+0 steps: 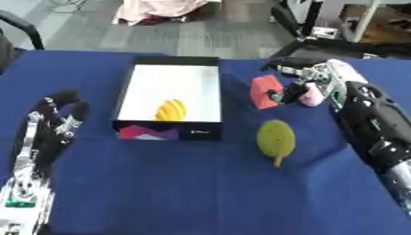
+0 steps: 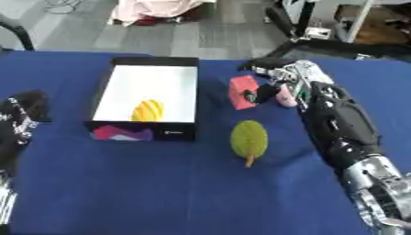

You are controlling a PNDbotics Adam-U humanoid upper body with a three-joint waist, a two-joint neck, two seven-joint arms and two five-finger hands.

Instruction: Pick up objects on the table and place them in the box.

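Even overhead light, soft blur throughout, glare inside the white box [image 1: 173,89], faint shadows

Pink thing [image 1: 311,97] half hidden behind right hand [image 1: 309,78] (shape unclear).

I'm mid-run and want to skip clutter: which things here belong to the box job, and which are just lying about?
For the job:
- box, white inside, with a yellow object already in it
- red block at the right robot hand
- pink object beside it
- green round object on the blue table

Just lying about:
- pink cloth on the floor beyond the table
- left robot hand, idle and open
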